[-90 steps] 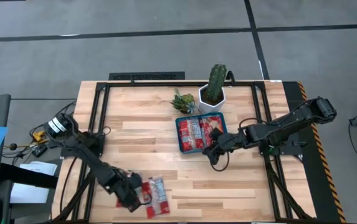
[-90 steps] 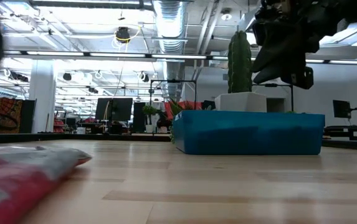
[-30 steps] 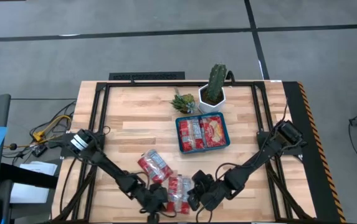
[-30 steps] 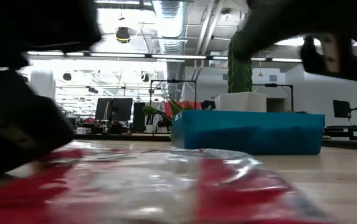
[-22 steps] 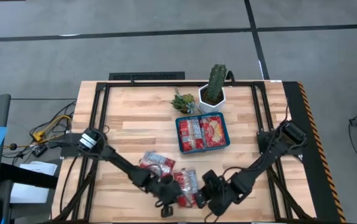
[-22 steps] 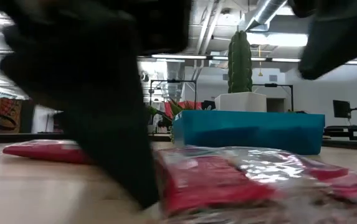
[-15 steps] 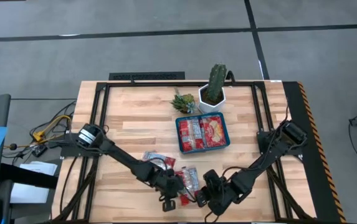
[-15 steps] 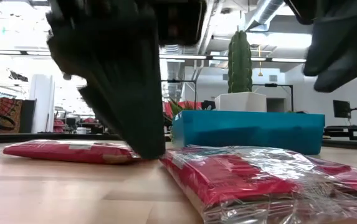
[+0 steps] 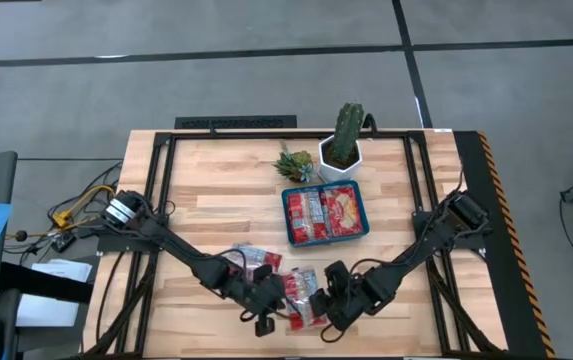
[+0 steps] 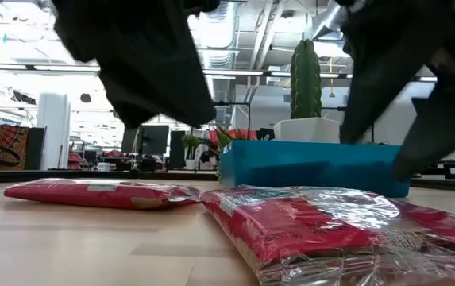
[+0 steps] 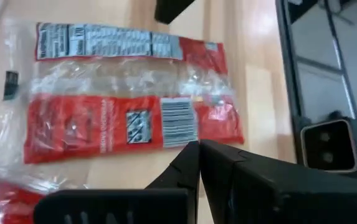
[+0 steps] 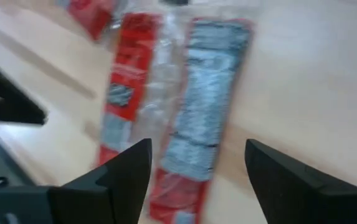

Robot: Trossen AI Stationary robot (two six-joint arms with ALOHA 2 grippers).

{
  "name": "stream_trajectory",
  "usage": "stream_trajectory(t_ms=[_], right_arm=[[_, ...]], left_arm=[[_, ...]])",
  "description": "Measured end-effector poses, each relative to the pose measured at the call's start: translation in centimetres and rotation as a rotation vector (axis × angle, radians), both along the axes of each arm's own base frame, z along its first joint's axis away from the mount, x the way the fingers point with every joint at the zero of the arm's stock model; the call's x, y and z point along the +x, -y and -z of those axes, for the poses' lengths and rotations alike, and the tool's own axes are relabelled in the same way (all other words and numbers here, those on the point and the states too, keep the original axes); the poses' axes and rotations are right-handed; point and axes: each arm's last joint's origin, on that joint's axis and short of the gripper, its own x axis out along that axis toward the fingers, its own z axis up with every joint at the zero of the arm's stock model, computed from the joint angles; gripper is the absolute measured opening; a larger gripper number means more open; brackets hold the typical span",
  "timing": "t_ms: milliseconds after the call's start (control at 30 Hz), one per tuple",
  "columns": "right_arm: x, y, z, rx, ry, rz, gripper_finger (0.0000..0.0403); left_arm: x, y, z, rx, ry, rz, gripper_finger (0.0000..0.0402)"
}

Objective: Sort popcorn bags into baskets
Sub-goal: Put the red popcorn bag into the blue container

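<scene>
A clear-wrapped pack of red popcorn bags (image 9: 303, 297) lies flat on the wooden table near its front edge, also seen in the low view (image 10: 314, 230). Another red bag (image 9: 253, 262) lies flat to its left and farther back. The blue basket (image 9: 362, 213) stands behind them, with red bags (image 9: 324, 210) lying in it. My left gripper (image 9: 278, 298) is shut just left of the pack, its tips (image 11: 198, 155) beside the pack's edge. My right gripper (image 9: 326, 300) hovers open over the pack's right side, fingers (image 12: 134, 168) apart above it.
A white pot with a cactus (image 9: 343, 140) and a small spiky plant (image 9: 294, 162) stand behind the basket. Black frame rails (image 9: 156, 200) run along the table's left, right and far sides. Bare wood lies left of the bags.
My left gripper has gone toward the table's right edge along the table, sliding the wrapped pack rightward, then risen off the table. My right gripper has opened and now stands over the pack's right side. The other bag now lies farther back and to the right.
</scene>
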Motion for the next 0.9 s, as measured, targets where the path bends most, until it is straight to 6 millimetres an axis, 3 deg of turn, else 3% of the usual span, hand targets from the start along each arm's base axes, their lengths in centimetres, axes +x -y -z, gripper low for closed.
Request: stream_trajectory(t_ms=[200,467,900], right_arm=[[-0.3,0.5,1.0,-0.002,-0.007,0.004,0.0281],[0.4,1.0,1.0,-0.021,0.012,-0.022,0.0281],[2.0,0.6,3.5,0.017,0.04,-0.018,0.0281]], left_arm=[[-0.8,-1.0,1.8,0.014,0.018,-0.068,0.0],[-0.9,-2.0,2.7,0.01,0.047,-0.112,0.0],[0.0,-1.4,5.6,-0.047,0.004,-0.052,0.0]])
